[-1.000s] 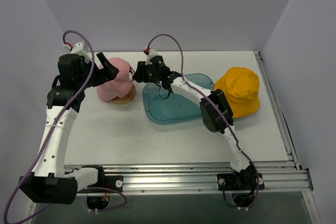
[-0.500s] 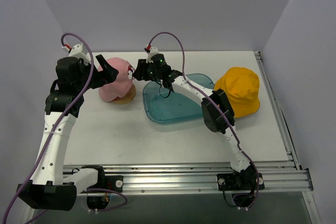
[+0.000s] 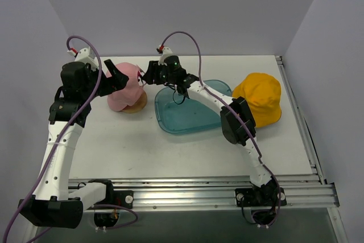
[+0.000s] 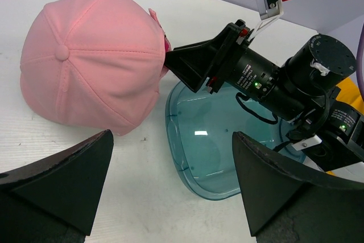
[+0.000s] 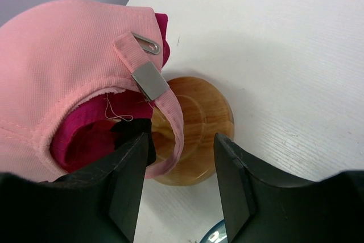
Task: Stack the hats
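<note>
Right end effector (image 5: 182, 143), open, has closed in around strap (image 5: 170, 112) of pink hat (image 4: 91, 66) on stand (image 5: 202, 120); left end effector (image 4: 170, 140) open; yellow hat (image 3: 259, 98) unstacked.

Right gripper (image 3: 144, 77) has risen slightly beside the pale pink hat (image 3: 126, 85), with its fingertips now at the hat's rear strap (jaws apart, straddling it). Left gripper (image 3: 118, 76) lifted slightly on the hat's opposite side.

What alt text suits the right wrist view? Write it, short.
A pink hat sits over a magenta hat on a round wooden stand on a white table. The open right gripper straddles the pink hat's buckled back strap.
</note>
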Robot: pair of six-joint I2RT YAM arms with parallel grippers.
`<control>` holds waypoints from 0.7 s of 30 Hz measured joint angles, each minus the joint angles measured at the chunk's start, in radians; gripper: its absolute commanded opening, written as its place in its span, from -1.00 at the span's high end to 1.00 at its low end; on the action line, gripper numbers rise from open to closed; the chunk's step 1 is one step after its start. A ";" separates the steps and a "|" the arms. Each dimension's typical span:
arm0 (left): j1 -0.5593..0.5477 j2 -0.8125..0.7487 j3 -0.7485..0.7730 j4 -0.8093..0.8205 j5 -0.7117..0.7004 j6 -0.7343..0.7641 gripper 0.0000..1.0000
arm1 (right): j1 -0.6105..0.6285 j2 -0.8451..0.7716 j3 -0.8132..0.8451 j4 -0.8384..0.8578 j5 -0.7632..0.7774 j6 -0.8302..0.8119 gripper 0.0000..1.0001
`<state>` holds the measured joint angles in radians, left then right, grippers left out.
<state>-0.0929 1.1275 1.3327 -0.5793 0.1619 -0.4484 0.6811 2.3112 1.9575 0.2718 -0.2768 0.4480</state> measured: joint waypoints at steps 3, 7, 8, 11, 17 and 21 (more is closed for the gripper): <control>0.000 0.000 0.000 0.000 0.000 0.000 -0.88 | 0.000 -0.002 0.010 0.000 0.000 0.000 0.08; 0.000 0.000 0.000 0.000 0.000 0.000 -0.88 | 0.000 -0.010 0.011 -0.008 0.003 0.000 0.08; 0.000 0.000 0.000 0.000 0.000 0.000 -0.88 | 0.000 -0.012 0.011 -0.014 0.007 -0.001 0.08; -0.001 0.001 0.000 0.000 0.000 0.000 -0.88 | 0.000 -0.027 0.010 -0.029 0.020 -0.004 0.07; -0.054 0.030 0.024 0.001 -0.021 0.008 -0.88 | -0.001 -0.124 -0.051 -0.075 0.069 -0.029 0.07; -0.148 0.032 0.025 0.008 -0.048 0.007 -0.88 | -0.007 -0.216 -0.079 -0.124 0.098 -0.056 0.05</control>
<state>-0.2405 1.1595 1.3575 -0.5716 0.1139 -0.4416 0.6743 2.0956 1.8786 0.1478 -0.1783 0.3920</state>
